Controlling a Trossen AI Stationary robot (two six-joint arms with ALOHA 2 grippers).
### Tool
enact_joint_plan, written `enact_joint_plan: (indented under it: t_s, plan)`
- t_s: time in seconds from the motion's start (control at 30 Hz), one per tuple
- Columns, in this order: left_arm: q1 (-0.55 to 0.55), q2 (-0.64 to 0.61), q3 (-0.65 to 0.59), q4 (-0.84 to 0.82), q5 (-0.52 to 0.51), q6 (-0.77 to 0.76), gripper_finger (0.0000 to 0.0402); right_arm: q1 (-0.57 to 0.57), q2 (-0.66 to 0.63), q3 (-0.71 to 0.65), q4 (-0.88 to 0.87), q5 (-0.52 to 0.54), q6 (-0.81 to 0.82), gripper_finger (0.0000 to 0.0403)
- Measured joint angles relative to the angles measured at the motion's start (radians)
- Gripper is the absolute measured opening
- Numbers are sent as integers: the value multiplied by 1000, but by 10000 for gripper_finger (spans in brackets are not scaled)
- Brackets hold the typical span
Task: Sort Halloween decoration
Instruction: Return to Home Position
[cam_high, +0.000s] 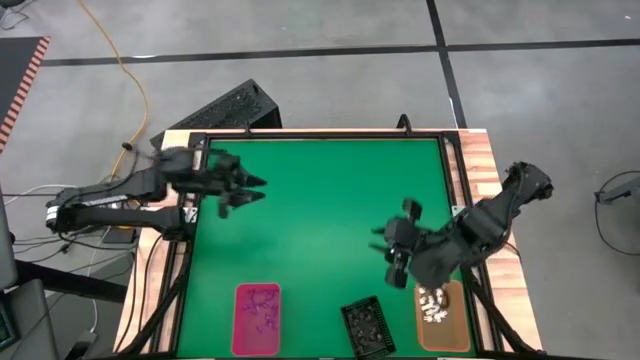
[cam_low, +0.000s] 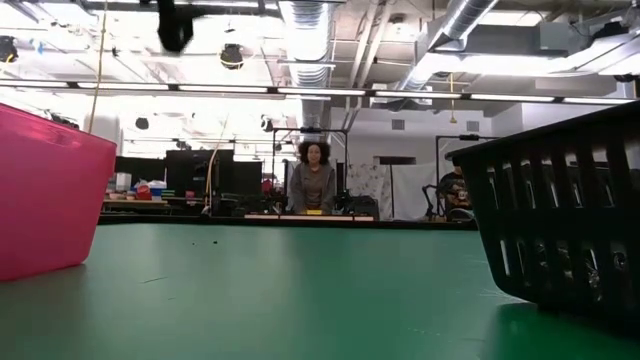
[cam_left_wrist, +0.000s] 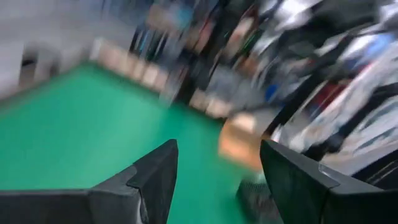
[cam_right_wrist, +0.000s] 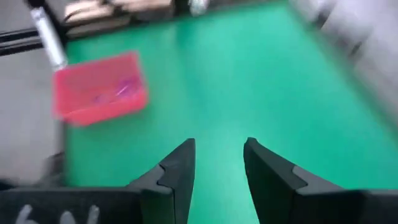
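Overhead, the green desk carries three trays in a row along its near edge: a pink tray on the left, a black tray in the middle and an orange tray on the right. The purple trinkets lie scattered inside the pink tray, and the white trinkets sit clustered at the far end of the orange tray. What the black tray holds cannot be made out behind its slatted walls. The left pincer hangs over the far left part of the desk, well apart from all three trays; its own wrist view shows the two dark fingers spread wide with nothing between them. The right pincer hovers over the right half of the desk, just beyond the black and orange trays, and its fingers also stand apart and hold nothing, with the pink tray in sight across the green surface. From desk height, the pink tray fills the left edge and the black tray the right, with bare green between them, and a person stands in the room beyond the far edge.
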Motion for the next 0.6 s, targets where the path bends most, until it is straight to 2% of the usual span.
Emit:
enact_joint_plan:
  t_s: [0.07, 0.13, 0.23, 0.33, 0.4, 0.5, 0.6]
  plan:
    - [-6, -67, 0, 79, 2, 56, 219, -9, -14, 37, -9, 65, -155, 162]
    - [-6, -135, 0, 105, -6, 103, 219, -10, -51, 31, -16, 151, -217, 162]
    - [-5, -233, 1, 53, -58, 163, 219, -9, -155, -45, -57, 243, -131, 162]
    - [-5, -315, 0, -43, -118, 194, 219, 10, -286, -187, -34, 262, -54, 162]
    - [-5, -352, 0, -90, -140, 208, 219, 26, -375, -304, 74, 269, -60, 162]
    - [-5, -377, 0, -118, -139, 231, 219, 28, -516, -491, 356, 272, -184, 162]
    - [-5, -380, 0, -131, -123, 256, 219, 7, -654, -684, 637, 202, -312, 162]
